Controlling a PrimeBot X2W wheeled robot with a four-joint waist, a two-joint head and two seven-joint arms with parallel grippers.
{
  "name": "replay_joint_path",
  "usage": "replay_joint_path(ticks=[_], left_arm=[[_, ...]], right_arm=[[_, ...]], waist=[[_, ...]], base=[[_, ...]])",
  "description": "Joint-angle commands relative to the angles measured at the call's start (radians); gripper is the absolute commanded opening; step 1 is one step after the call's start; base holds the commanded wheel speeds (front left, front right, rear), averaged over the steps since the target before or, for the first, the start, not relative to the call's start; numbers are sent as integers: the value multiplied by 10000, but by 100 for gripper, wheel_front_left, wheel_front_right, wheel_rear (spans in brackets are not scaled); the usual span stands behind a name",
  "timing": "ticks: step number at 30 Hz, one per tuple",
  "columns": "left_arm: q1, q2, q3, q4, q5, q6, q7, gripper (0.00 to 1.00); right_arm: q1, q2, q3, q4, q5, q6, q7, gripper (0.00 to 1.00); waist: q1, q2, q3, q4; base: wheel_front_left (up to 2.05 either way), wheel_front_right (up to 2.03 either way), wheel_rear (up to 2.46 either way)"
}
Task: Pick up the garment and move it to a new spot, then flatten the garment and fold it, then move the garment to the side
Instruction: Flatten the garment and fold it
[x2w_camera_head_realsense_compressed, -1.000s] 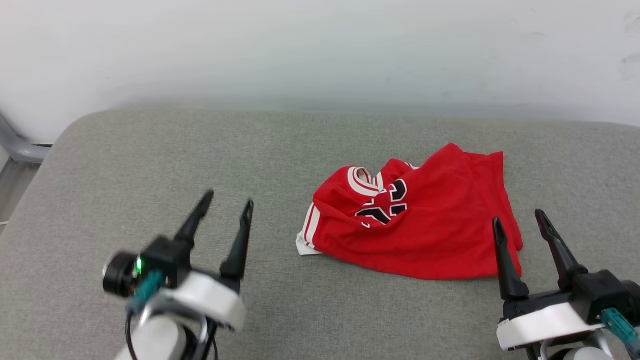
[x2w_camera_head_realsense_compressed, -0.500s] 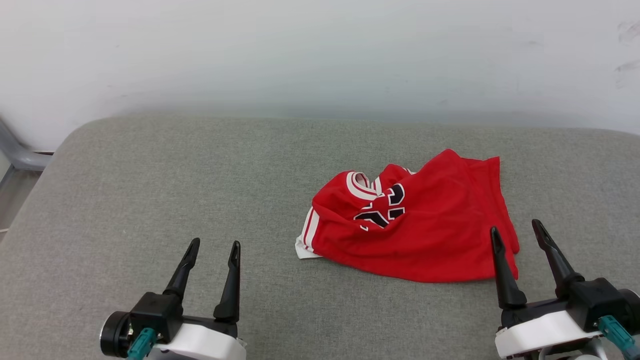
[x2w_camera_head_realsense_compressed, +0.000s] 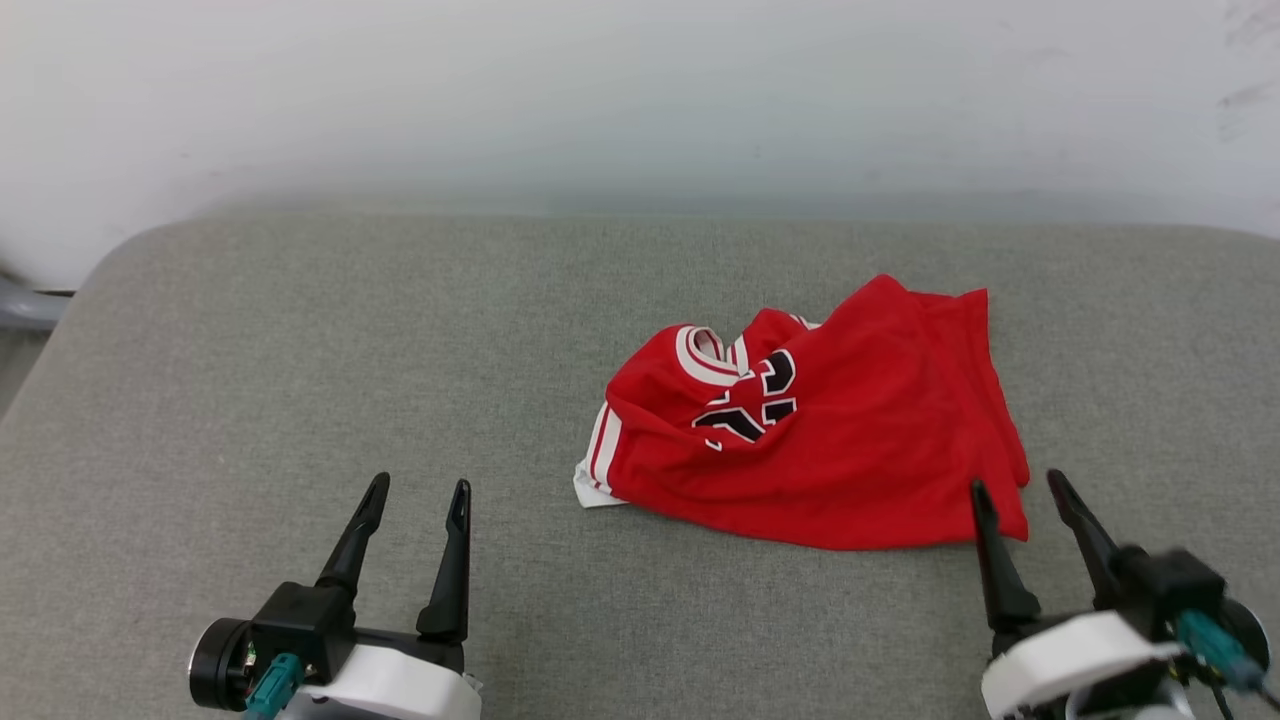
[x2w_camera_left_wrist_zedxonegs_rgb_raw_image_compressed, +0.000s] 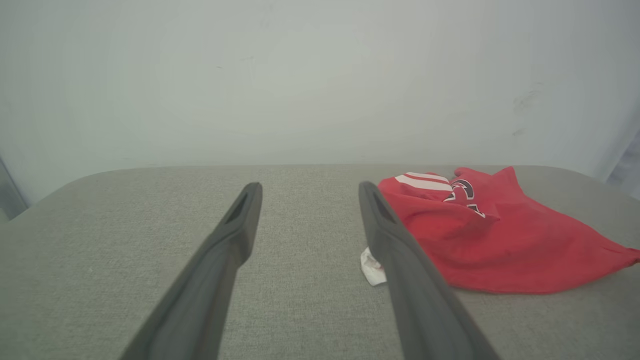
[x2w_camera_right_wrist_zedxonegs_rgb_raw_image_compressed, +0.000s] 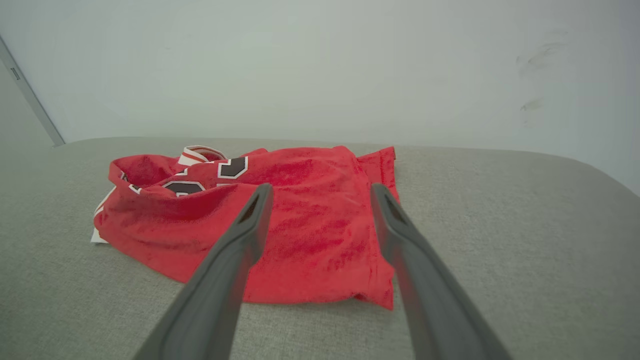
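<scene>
The garment (x2w_camera_head_realsense_compressed: 840, 440) is a red jersey lying crumpled right of centre on the grey cushion (x2w_camera_head_realsense_compressed: 300, 330); its striped collar, black numbers and a white sleeve corner face left. My left gripper (x2w_camera_head_realsense_compressed: 415, 485) stands open at the lower left, well apart from the cloth. My right gripper (x2w_camera_head_realsense_compressed: 1015, 482) is open at the lower right, its tips just at the garment's near right corner. In the left wrist view the garment (x2w_camera_left_wrist_zedxonegs_rgb_raw_image_compressed: 500, 240) lies right of the open left gripper (x2w_camera_left_wrist_zedxonegs_rgb_raw_image_compressed: 306, 186). In the right wrist view the garment (x2w_camera_right_wrist_zedxonegs_rgb_raw_image_compressed: 300, 220) spreads behind the open right gripper (x2w_camera_right_wrist_zedxonegs_rgb_raw_image_compressed: 320, 186).
A white wall (x2w_camera_head_realsense_compressed: 640, 90) rises right behind the cushion's far edge. A grey metal frame piece (x2w_camera_head_realsense_compressed: 25, 310) shows past the cushion's left corner. Bare cushion stretches left of the garment and along the front.
The left arm dropped and drew back toward the lower left edge, fingers still open. The right gripper sank slightly lower. The whole head view shifted a little, so the camera moved; the garment lies as before.
</scene>
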Motion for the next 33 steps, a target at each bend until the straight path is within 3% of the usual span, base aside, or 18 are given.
replay_joint_path(ticks=[1, 5, 12, 16, 24, 33], left_arm=[[-120, -60, 54, 23, 81, -66, -26, 100], [-317, -129, 137, 56, 179, -144, -26, 100], [-702, -206, -1, 109, 321, -231, -26, 100], [-915, -228, -107, 130, 339, -257, -26, 100], [-1116, -258, -131, 167, 293, -280, -26, 100], [-1258, -261, -307, 206, 122, -238, -26, 100]], right_arm=[[-483, 18, 31, 76, -27, -7, 509, 100], [-1116, -231, 333, 215, 173, -11, 3327, 100], [-2241, -1467, 1234, -422, 1110, -7, 9207, 100], [-2878, -1961, 1158, -762, 1349, -7, 10953, 100], [-3377, -2383, 747, -79, 906, -8, 12008, 100], [-3396, -2444, 855, 1538, 723, -5, 11377, 100]], waist=[[0, 0, 178, -24], [0, 0, 518, -11], [0, 0, 1163, 227], [0, 0, 1463, 523], [0, 0, 1809, 982], [0, 0, 2046, 1312]], base=[[0, 0, 0], [0, 0, 0], [0, 0, 0], [0, 0, 0], [0, 0, 0], [0, 0, 0]])
